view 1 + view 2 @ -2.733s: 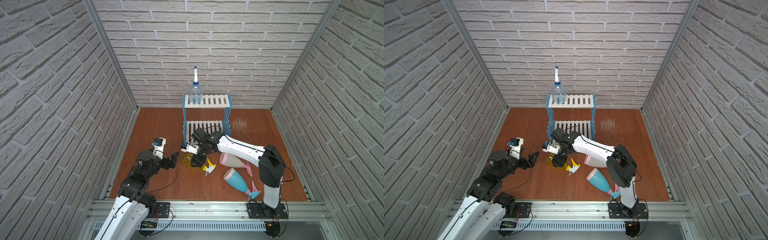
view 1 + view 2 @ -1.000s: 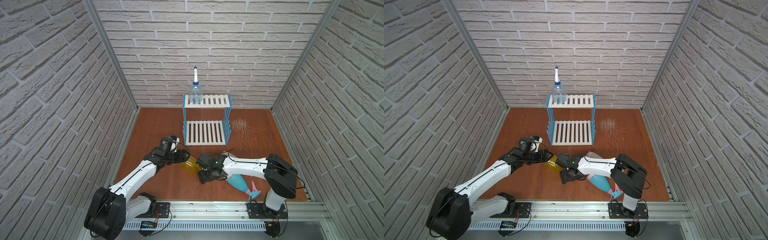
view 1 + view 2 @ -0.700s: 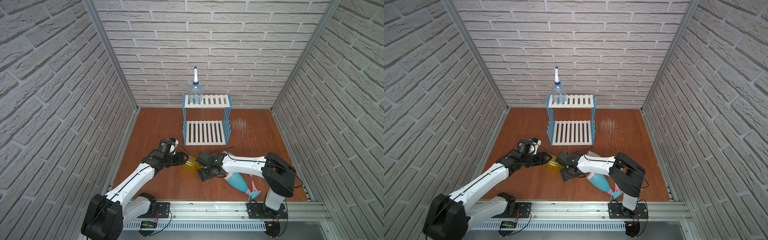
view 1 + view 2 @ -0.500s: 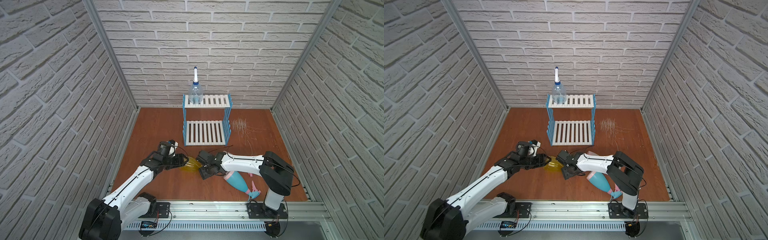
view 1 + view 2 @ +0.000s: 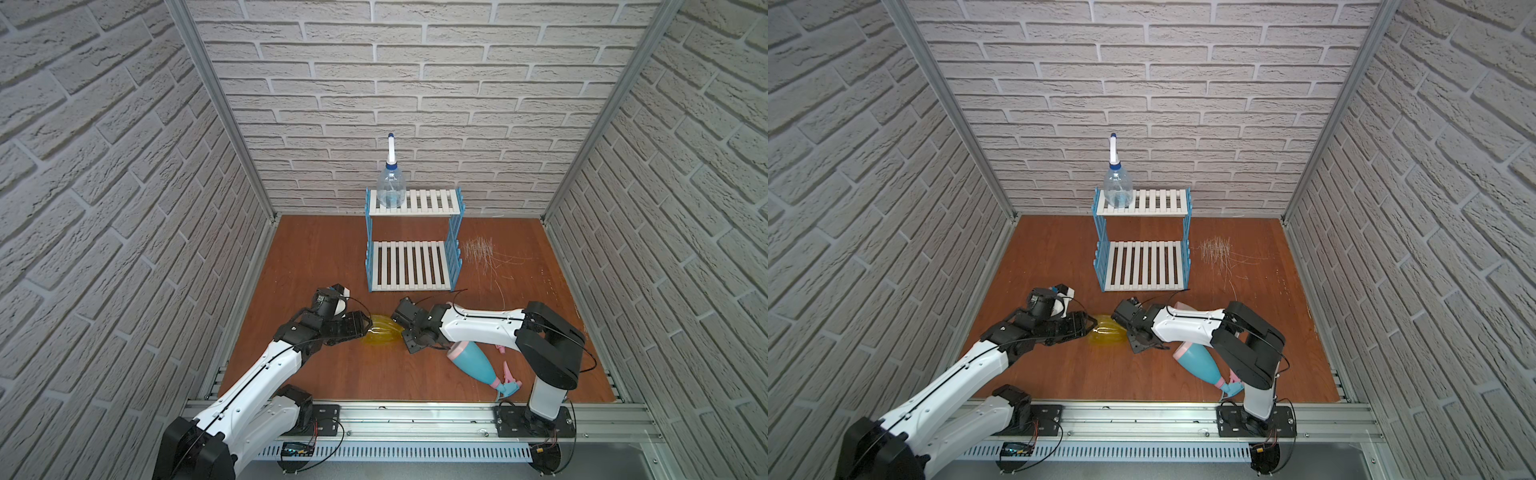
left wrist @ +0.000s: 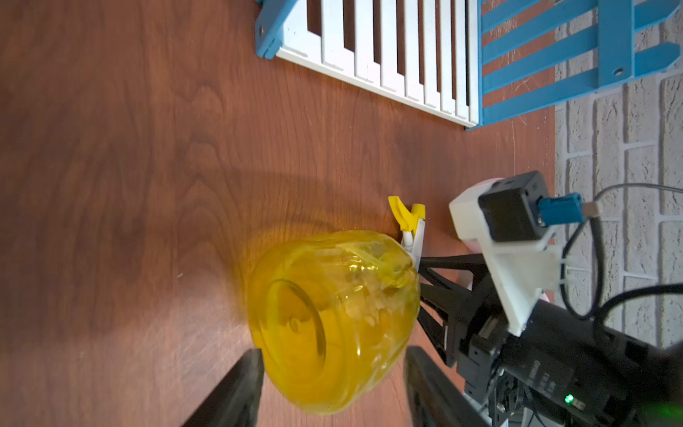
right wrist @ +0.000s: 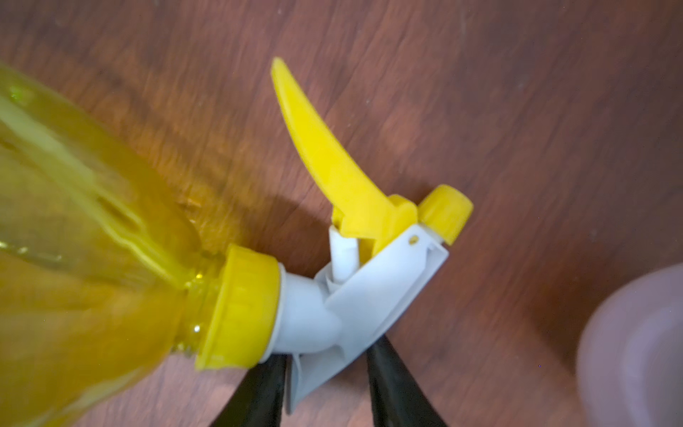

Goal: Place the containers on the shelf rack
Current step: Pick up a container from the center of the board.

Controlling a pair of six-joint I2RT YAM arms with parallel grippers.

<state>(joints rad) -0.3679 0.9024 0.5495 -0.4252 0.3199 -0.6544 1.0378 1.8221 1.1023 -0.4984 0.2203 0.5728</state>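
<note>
Swings out from that earlier tucked pose with the left gripper (image 5: pixel 365 328), jaws half-spread and opening above the fat base of the yellow bottle (image 5: pixel 382 334), flat on the floor before the shelf rack (image 5: pixel 411 266). Pinches the white sprayer head (image 7: pixel 354 295) with the right gripper (image 7: pixel 327 364), jaws narrowed onto it: looks like a hold for standing it up. Leaves the clear bottle (image 5: pixel 391 191) upright on the top tier; cream bottle (image 5: pixel 1182 307) half hidden under the right arm, light blue bottle (image 5: pixel 471 361) on its side, waiting.
</note>
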